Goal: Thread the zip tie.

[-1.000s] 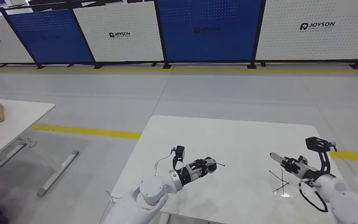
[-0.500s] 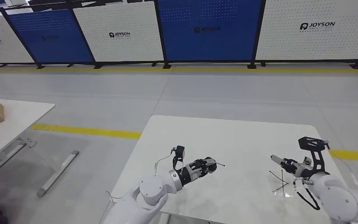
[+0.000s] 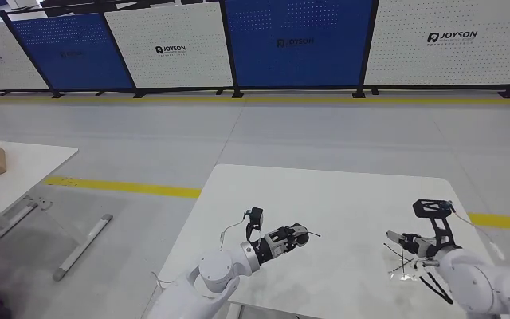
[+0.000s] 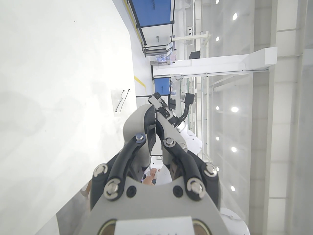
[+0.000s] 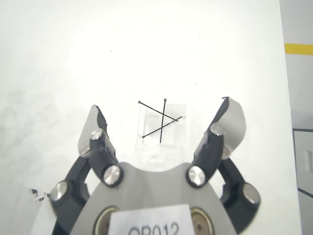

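Three zip ties lie crossed over one another on one clear sheet, two of them slanting and one running straight across both; each has its small square head at one end, and two of the heads reach just past the sheet's edge onto the bare white table; the ties touch where they cross, and their tails stay over the sheet. One right gripper hangs well above the sheet with its two fingers spread wide, one to either side of the crossed ties and touching none of them; in the top view this gripper sits just beside the ties, on the side of the sheet towards the table's middle. One left gripper is held well apart from the sheet, above the table's near middle, pointing towards the sheet; its two fingers are pressed together, and one thin black strip juts from their tips towards the sheet; whether that strip is a fourth tie cannot be told. From the left wrist the sheet shows far off with the ties on it, near the table's edge.
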